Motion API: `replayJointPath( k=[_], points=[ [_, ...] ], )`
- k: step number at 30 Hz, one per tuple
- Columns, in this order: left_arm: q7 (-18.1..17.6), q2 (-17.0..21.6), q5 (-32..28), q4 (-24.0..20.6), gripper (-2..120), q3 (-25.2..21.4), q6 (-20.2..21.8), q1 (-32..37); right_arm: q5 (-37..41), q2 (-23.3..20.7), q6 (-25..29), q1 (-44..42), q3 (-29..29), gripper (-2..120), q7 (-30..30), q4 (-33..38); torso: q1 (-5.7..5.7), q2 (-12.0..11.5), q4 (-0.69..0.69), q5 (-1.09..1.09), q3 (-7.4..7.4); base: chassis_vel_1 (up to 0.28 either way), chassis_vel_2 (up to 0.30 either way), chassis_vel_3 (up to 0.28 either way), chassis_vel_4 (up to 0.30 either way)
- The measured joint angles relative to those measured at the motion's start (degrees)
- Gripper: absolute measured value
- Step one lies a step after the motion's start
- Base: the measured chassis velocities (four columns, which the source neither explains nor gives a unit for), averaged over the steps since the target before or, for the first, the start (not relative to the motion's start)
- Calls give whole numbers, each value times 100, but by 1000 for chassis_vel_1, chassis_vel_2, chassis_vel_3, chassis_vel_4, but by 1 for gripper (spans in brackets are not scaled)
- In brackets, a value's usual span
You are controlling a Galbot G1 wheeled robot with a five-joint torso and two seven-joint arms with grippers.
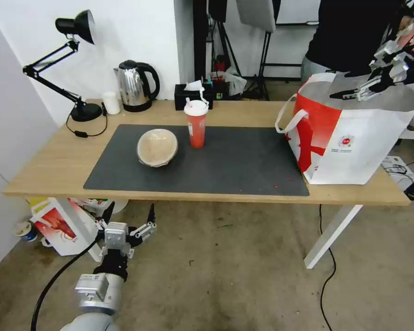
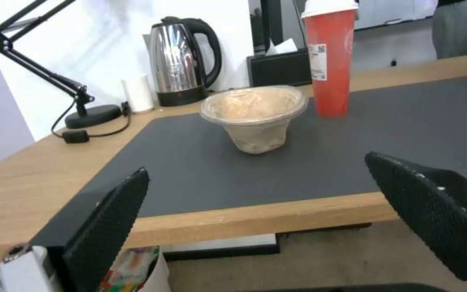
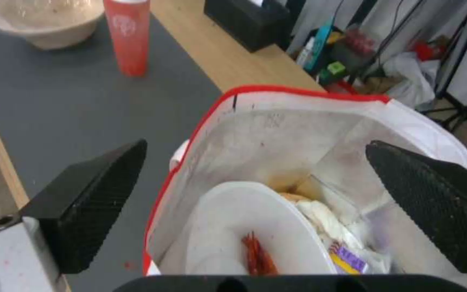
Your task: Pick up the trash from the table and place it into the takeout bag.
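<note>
white bowl (image 3: 244, 231) with red scraps inside takeout bag (image 1: 349, 138), right gripper (image 1: 349, 95) spread empty above it, left gripper (image 1: 129, 218) spread below table (image 1: 41, 170) edge, tan bowl (image 1: 157, 147) and red cup (image 1: 197, 124) on mat (image 1: 234, 170)

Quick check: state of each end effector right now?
Left end effector: open, empty, below the table edge.
Right end effector: open, empty, above the takeout bag.

You're in staged test room, lab or studio type, not real home. Worktop (image 1: 55, 165) of light wood on white legs sits on bare stained concrete floor (image 1: 225, 276). Desk lamp (image 1: 66, 64), steel kettle (image 1: 134, 86) line plain white wall. Behind: black stands and tripods (image 1: 262, 59), clutter of supplies. Cables (image 1: 329, 271) trail loose over floor.
</note>
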Motion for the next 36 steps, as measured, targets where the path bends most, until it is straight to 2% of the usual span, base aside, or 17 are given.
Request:
replayJointPath(
  k=[6, 10, 11, 13, 14, 16, 18, 19, 21, 23, 24, 26, 28, 31, 32, 33, 36],
  points=[
    [0, 0, 0, 0, 100, 0, 0, 0, 280, -56, 27, -12, 125, 100, 133, 35, 0, 0, 0, 0, 0, 0, 0, 0, 0],
    [0, 0, 0, 0, 100, 0, 0, 0, 867, -99, 336, -303, 532, 100, 788, 203, 0, 0, -1, -1, 0, 0, 0, 0, 0],
    [0, 0, 0, 0, 100, 0, 0, 0, 1248, -155, 519, -722, 1038, 100, 1339, 493, 0, 0, 1, 1, 0, 0, 0, 0, 0],
    [1, -1, 0, 0, 100, 1, 0, 0, 1351, -177, 552, -840, 1170, 100, 1503, 587, 0, 0, 2, 1, 1, 0, 0, 0, 0],
    [0, 0, 0, 0, 100, 0, 0, 1, 1872, -279, 764, -1320, 1654, 100, 2360, 1097, 0, 0, -3, 1, 0, 0, 0, 0, 0],
    [0, 0, 0, 0, 100, 0, 0, 0, 2280, -333, 1124, -1931, 2217, 100, 3360, 1700, -1, 0, -2, -2, 0, 0, 0, 0, 0],
    [0, 0, 0, 0, 100, -2, 0, 2, 2469, -352, 1456, -2466, 2573, 100, 4114, 2237, -1, 0, 0, -2, -1, 0, 0, 0, 0],
    [0, 0, 0, 0, 100, -2, 0, 2, 2469, -352, 1456, -2466, 2573, 100, 4114, 2237, -1, 0, 0, -2, -1, 0, 0, 0, 0],
    [0, 0, 0, 0, 100, 0, 0, 0, 2557, -356, 1897, -2952, 2757, 100, 5099, 2918, 0, 0, 1, 1, 1, 0, 0, 0, 0],
    [0, 0, 0, 0, 100, 0, 0, 0, 2570, -320, 2151, -3223, 2862, 100, 5789, 3300, -1, 0, 0, -3, 0, 0, 0, 0, 0],
    [0, 0, 0, 0, 100, 0, 0, 0, 2570, -320, 2151, -3223, 2862, 100, 5789, 3300, -1, 0, 0, -3, 0, 0, 0, 0, 0],
    [0, 0, 0, 0, 100, 0, 0, 0, 2447, -203, 2585, -3696, 3032, 100, 6962, 3899, -1, 0, 1, -1, 0, 0, 0, 0, 0],
    [0, 0, 0, 0, 100, 0, 0, 0, 2141, -147, 2831, -4015, 3112, 100, 7666, 4375, 0, 0, 1, 1, 1, 0, 0, 0, 0],
    [0, 0, 0, 0, 100, 0, 0, 0, 1934, -122, 2960, -4167, 3139, 100, 7981, 4668, 0, 0, 0, -1, 0, 0, 0, 0, 0],
    [0, 0, 0, 0, 100, 0, 0, 0, 1661, -55, 3088, -4330, 3167, 100, 8431, 5067, 0, 0, -1, -2, -1, 0, 0, 0, 0],
    [0, 0, 0, 0, 100, 0, 0, 0, 1661, -55, 3088, -4330, 3167, 100, 8431, 5067, 0, 0, -1, -2, -1, 0, 0, 0, 0],
    [0, 0, 0, 0, 100, 0, 0, 0, 954, 132, 3357, -4611, 3164, 100, 9163, 5472, -1, 0, 0, -2, -1, 0, 0, 0, 0]
  ],
)
